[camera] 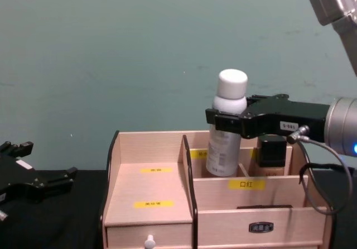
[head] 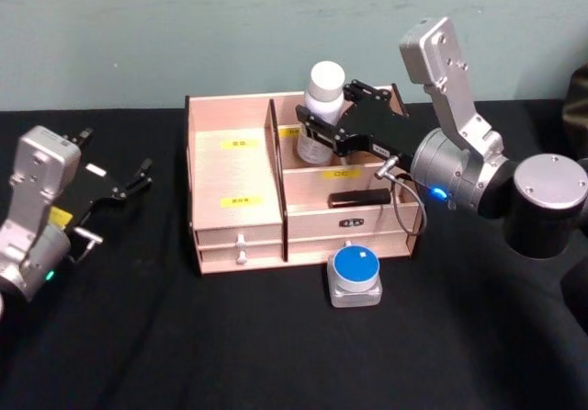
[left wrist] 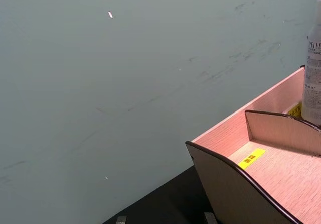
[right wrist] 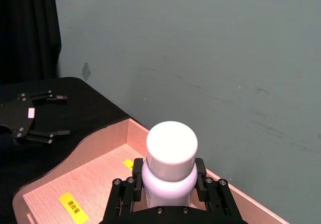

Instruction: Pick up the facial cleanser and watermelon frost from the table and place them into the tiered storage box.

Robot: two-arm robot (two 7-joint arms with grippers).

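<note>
Only one facial cleanser (head: pixel 324 84) tight in right claw (head: pixel 317 130) in tiered storage box (head: pixel 234 166); left claw (head: pixel 118 155) agape.

Soft, even light leaves the tiered storage box (head: pixel 230 166) bright against the dark table (head: pixel 138 336).

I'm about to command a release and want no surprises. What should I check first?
1. Right gripper clamped on the white bottle: ok.
2. Bottle inside the tiered storage box's rear compartment: ok.
3. Bottle base seated on the compartment floor: not ok, it is still held up.
4. Left gripper open, away from the box: ok.
5. Blue-lidded container stowed: not ok, it sits on the table in front of the box.
</note>
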